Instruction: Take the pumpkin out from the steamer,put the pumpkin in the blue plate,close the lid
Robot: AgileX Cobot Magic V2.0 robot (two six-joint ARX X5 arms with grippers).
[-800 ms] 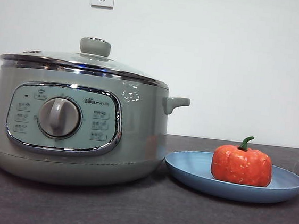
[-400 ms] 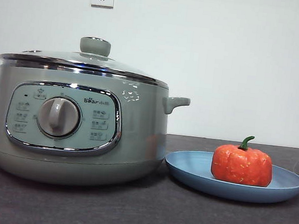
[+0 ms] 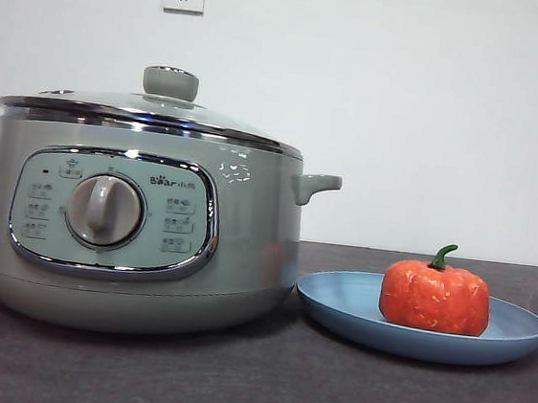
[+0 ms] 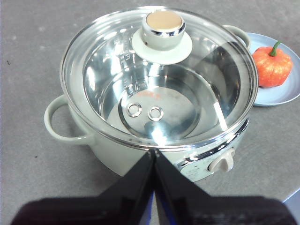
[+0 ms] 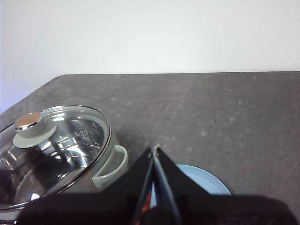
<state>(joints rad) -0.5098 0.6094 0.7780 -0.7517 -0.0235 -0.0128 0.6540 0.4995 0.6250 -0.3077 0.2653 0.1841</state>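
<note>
Pumpkin (image 3: 435,297) sits on the blue plate (image 3: 335,309), stem up, just beside the steamer (image 3: 245,247) on the dark table (image 3: 250,382). Resting square on the pot is the glass lid (image 3: 153,112), knob on top, and through the glass the inside looks bare. The left gripper (image 4: 154,152) hangs above the steamer's front rim, its jaws pressed together with nothing between them. The right gripper (image 5: 155,149) hangs over the plate (image 5: 206,180), closed too, also holding nothing.
</note>
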